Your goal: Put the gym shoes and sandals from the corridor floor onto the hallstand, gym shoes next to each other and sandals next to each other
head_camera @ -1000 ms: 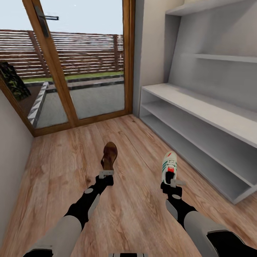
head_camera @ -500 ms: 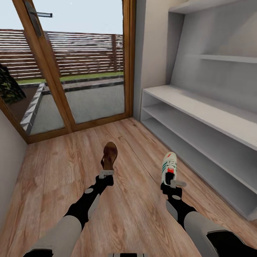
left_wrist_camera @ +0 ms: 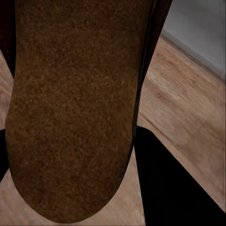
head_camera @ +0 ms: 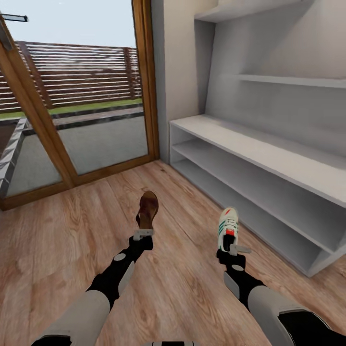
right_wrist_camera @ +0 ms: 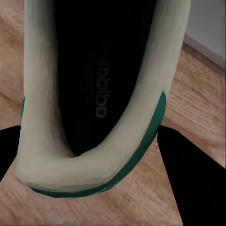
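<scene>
In the head view my left gripper [head_camera: 142,235] is shut on the heel of a dark brown sandal [head_camera: 148,209], held above the corridor floor [head_camera: 72,226]. My right gripper [head_camera: 232,248] is shut on the heel of a white gym shoe [head_camera: 228,227] with green stripes and a red patch. The left wrist view has the sandal's brown footbed [left_wrist_camera: 70,103] up close. In the right wrist view the gym shoe's dark inside and white-green rim [right_wrist_camera: 99,108] sit between the fingers. The pale grey hallstand [head_camera: 269,163], with two long open shelves, a tall back panel and an upper shelf, stands at the right, ahead of the right gripper.
A wood-framed glass door [head_camera: 81,110] closes the corridor's far end, with a fence and lawn behind it. A cream wall section [head_camera: 180,72] separates the door from the hallstand. Wood plank floor spreads to the left of both arms.
The whole picture has slid left, so the camera has turned right: the door moved toward the left edge and more of the hallstand's right end shows. Both arms keep their shoes and their places.
</scene>
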Controlling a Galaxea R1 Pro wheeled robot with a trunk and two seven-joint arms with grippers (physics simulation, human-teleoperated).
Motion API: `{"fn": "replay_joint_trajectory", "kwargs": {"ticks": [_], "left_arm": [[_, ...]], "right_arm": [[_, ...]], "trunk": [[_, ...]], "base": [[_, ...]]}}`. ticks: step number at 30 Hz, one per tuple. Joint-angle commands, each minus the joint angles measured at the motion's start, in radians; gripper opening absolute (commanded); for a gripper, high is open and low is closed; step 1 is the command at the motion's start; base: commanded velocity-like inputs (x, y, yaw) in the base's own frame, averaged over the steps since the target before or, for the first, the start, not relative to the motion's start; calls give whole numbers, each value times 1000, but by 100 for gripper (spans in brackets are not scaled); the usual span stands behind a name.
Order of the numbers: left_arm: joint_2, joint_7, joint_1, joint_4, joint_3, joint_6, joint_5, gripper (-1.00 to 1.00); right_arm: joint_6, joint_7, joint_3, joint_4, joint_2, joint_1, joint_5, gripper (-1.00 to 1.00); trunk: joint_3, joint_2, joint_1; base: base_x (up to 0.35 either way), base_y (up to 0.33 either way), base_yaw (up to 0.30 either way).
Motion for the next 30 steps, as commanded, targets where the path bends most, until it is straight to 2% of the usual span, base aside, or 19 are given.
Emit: {"fn": "replay_joint_trajectory", "kwargs": {"ticks": [1, 5, 7, 8, 9, 14, 20, 25, 30], "left_arm": [[0, -5, 0, 0, 2, -3, -3, -100], [0, -6, 0, 0, 2, -3, -3, -100], [0, -6, 0, 0, 2, -3, -3, -100], [0, -6, 0, 0, 2, -3, -3, -100], [0, -6, 0, 0, 2, -3, -3, -100], [0, -6, 0, 0, 2, -3, -3, -100], [0, -5, 0, 1, 2, -3, -3, -100], [0, -5, 0, 2, 2, -2, -3, -100], [0, -6, 0, 1, 2, 1, -3, -100]], "right_arm": [[-4, -5, 10, 3, 0, -1, -9, -100], [-3, -5, 11, 14, 1, -1, -2, -100], [-2, -5, 12, 28, 1, -1, 21, -100], [-2, -5, 16, 38, 1, -1, 42, -100], [0, -5, 29, 70, 0, -1, 148, -100], [1, -6, 37, 87, -1, -1, 232, -100], [1, -5, 40, 117, -1, -1, 260, -100], [1, -5, 40, 134, -1, -1, 264, -100], [0, -5, 41, 140, -1, -1, 265, -100]], "trunk": [[0, 0, 0], [3, 0, 0], [5, 0, 0], [6, 0, 0], [7, 0, 0], [11, 0, 0], [16, 0, 0], [21, 0, 0], [22, 0, 0]], "base": [[1, 1, -300], [0, 0, -300], [0, 0, -300], [0, 0, -300], [0, 0, -300], [0, 0, -300], [0, 0, -300], [6, 4, -281], [128, 171, -92]]}}
